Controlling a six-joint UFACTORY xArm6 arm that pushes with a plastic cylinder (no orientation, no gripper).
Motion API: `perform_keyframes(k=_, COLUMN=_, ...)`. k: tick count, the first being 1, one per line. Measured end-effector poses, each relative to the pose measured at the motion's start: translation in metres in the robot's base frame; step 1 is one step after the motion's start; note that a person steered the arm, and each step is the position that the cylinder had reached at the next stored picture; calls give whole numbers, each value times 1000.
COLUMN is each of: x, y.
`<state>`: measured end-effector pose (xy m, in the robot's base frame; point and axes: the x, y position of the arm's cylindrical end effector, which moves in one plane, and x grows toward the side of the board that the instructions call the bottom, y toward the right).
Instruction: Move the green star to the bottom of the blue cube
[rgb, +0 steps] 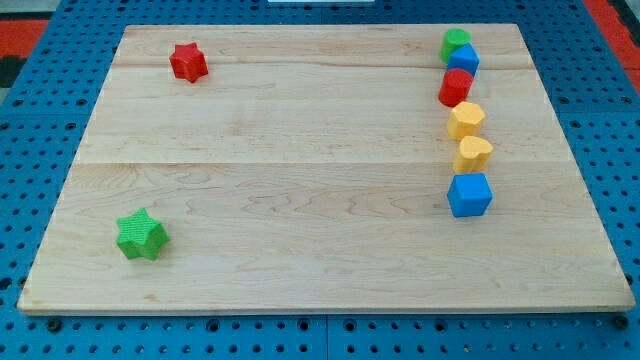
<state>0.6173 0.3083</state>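
The green star (141, 235) lies near the view's bottom left of the wooden board (300, 170). The blue cube (469, 194) sits at the right, the lowest block of a column, far to the right of the green star. My tip does not show in this view.
Above the blue cube run two yellow blocks (474, 153) (466, 120), a red block (456, 87), a small blue block (463, 60) and a green block (455, 42). A red star (188, 62) lies at the top left. Blue pegboard (40, 120) surrounds the board.
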Motion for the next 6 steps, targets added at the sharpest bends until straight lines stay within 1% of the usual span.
perform_keyframes(k=1, x=0, y=-75)
perform_keyframes(k=2, x=-3, y=-206)
perform_keyframes(k=3, x=-24, y=-289)
perform_keyframes(k=4, x=-26, y=-390)
perform_keyframes(k=5, x=-26, y=-476)
perform_keyframes(k=6, x=-45, y=-537)
